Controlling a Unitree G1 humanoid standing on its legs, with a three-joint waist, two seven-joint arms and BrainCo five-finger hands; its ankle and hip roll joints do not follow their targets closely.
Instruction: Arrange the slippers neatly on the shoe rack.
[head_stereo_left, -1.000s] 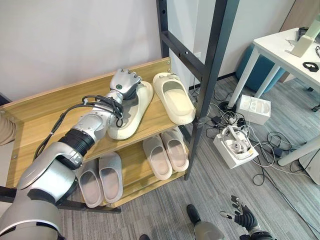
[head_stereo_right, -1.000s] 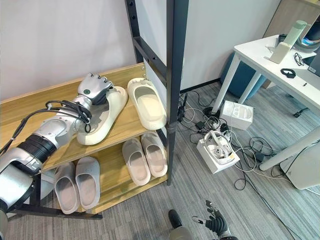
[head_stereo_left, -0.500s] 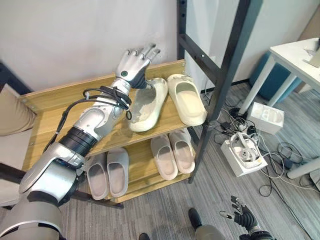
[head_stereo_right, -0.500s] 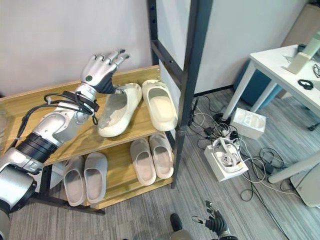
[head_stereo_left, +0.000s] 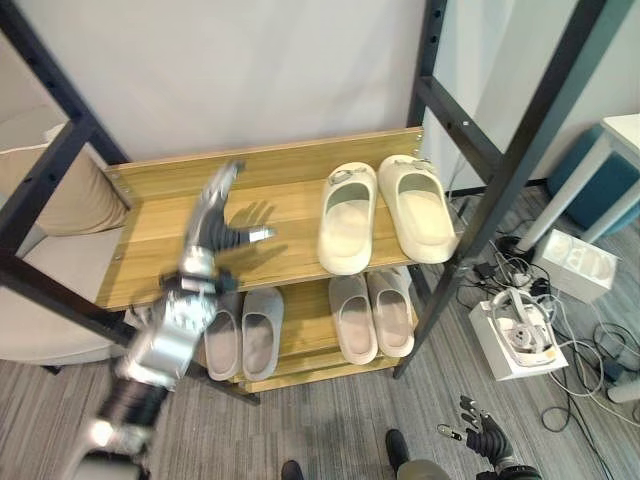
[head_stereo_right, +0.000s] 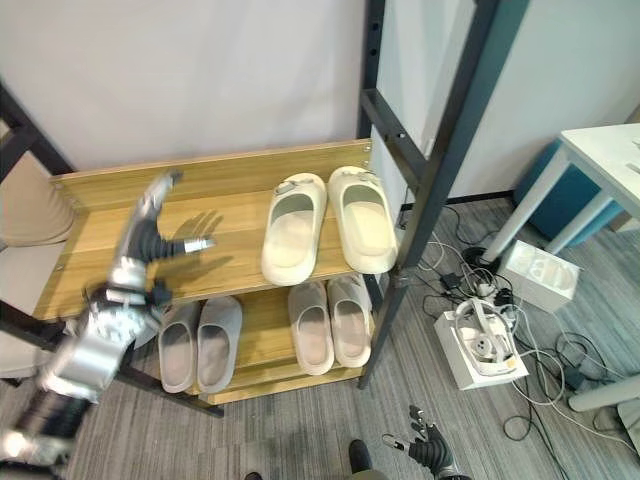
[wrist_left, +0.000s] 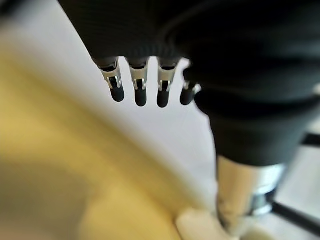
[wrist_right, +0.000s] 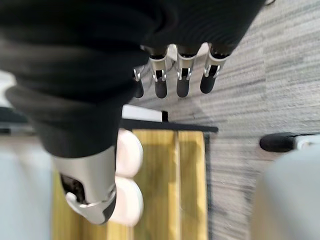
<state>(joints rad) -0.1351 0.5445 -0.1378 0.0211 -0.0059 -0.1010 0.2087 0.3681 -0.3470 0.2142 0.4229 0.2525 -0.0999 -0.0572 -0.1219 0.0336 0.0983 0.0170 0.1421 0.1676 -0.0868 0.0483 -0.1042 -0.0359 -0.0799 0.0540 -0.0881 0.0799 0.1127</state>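
Two cream slippers lie side by side, touching, toes toward the wall, at the right end of the top shelf of the wooden shoe rack. On the lower shelf sit two more pairs: grey slippers on the left and pale beige slippers on the right, beneath the cream pair. The left hand hangs over the bare left part of the top shelf, well apart from the cream pair, fingers straight and spread, holding nothing. The right hand is low over the grey carpet, fingers loosely extended and empty.
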